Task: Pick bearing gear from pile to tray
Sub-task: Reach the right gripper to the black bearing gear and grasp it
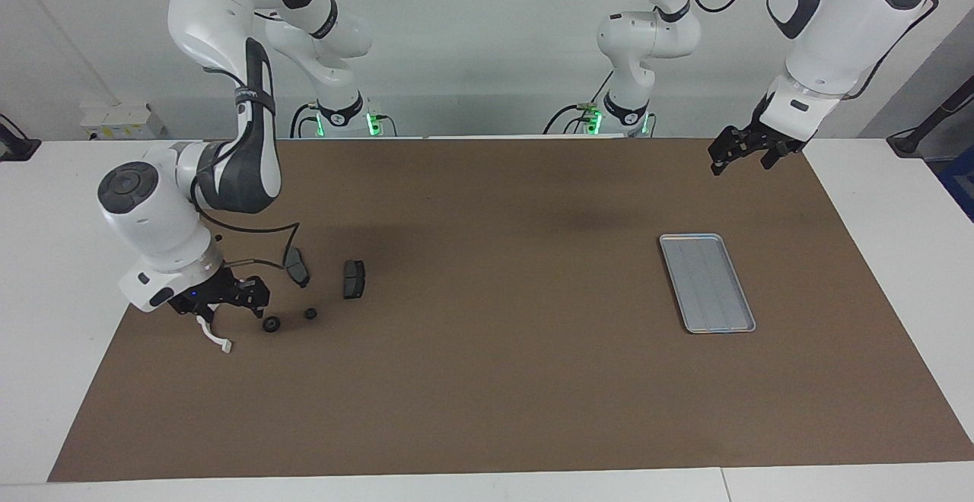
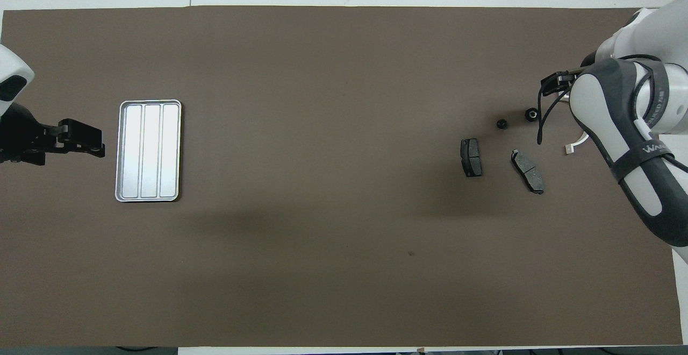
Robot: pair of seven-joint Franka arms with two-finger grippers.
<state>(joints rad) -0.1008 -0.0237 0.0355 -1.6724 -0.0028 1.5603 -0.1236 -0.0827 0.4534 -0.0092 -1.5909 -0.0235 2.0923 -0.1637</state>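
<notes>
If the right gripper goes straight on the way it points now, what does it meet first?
Probably the white half-ring bracket: the right gripper points down just over it. The larger black round piece lies beside that line, though depth is unclear.

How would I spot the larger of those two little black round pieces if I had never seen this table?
Start at the brown mat and go to the right arm's end, where small parts lie loose. Two dark grey brake pads lie there, and farther from the robots sit two black round pieces. The one you want lies closest to the white curved bracket and is bigger than its twin.
</notes>
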